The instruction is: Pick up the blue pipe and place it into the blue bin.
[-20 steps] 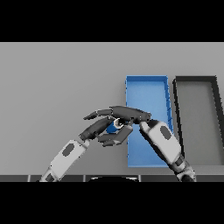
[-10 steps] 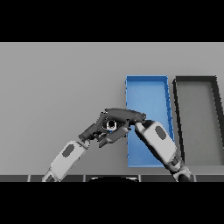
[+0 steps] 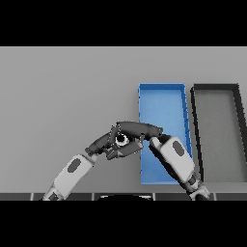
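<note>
The blue pipe lies just left of the blue bin. It is almost wholly hidden, and only a small pale round end shows between dark fingers. My right hand reaches left from over the bin's near left wall and is curled over and round the pipe. My left hand comes in from the lower left and holds the pipe from the left with closed fingers. The two hands touch or overlap around the pipe.
A black bin stands right of the blue one, almost touching it. My right forearm crosses the near end of the blue bin. Bare grey table stretches to the left and behind.
My right hand has slid left off the bin and shut down over the pipe, hiding its blue colour. The left hand has stayed almost where it was.
</note>
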Controlling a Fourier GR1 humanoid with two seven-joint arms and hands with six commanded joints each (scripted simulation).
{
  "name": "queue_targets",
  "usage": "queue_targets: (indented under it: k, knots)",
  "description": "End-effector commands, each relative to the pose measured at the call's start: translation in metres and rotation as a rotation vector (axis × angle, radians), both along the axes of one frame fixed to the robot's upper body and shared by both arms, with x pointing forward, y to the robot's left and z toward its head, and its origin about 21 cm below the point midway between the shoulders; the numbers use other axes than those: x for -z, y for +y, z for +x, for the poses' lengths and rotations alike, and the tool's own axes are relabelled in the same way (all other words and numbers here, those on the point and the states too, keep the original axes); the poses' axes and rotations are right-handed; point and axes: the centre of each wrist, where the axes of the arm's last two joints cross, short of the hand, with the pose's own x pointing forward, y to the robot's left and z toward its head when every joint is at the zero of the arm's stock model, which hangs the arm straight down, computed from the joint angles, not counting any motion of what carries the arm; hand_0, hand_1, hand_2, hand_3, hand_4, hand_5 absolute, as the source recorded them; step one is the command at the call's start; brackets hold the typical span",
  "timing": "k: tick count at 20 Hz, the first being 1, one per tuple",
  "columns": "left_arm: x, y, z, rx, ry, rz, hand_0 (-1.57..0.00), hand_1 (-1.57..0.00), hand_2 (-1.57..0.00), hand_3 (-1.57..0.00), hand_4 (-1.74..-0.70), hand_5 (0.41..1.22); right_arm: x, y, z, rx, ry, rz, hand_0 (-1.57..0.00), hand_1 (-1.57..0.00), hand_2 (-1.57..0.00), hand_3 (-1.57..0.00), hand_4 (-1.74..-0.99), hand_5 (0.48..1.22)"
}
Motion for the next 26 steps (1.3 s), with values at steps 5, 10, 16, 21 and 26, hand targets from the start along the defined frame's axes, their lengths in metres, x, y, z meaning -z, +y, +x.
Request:
queue_targets:
  k: [5,10,16,21,26]
  knots:
    - [0.000,-0.001,0.006,-0.010,-0.062,0.069,-0.27,-0.26,-0.25,-0.25,-0.95,0.972,-0.002,0.003,-0.002,0.029,0.000,-0.011,-1.57,-1.57,-1.57,-1.56,-1.488,1.214]
    - [0.003,0.002,0.004,-0.041,0.004,0.056,-0.09,-0.08,-0.08,-0.08,-0.87,0.697,0.000,0.003,-0.001,0.042,-0.005,0.023,-1.57,-1.57,-1.57,-1.57,-1.487,1.219]
    - [0.010,0.003,0.001,-0.083,0.107,0.100,-0.02,-0.02,-0.02,-0.02,-0.90,0.589,-0.006,0.004,0.003,0.020,0.149,0.079,-1.57,-1.57,-1.57,-1.57,-1.489,1.220]
    - [0.010,0.004,-0.002,-0.079,0.121,0.101,-0.01,-0.01,-0.01,-0.01,-0.92,0.507,-0.058,-0.001,0.010,0.008,0.257,0.173,-1.57,-1.57,-1.57,-1.57,-1.491,1.221]
    - [0.006,0.006,-0.004,-0.072,0.115,0.112,0.00,0.00,0.00,0.00,-0.92,0.488,-0.123,-0.005,0.026,-0.006,0.146,0.251,-1.57,-1.57,-1.57,-1.57,-1.495,1.221]
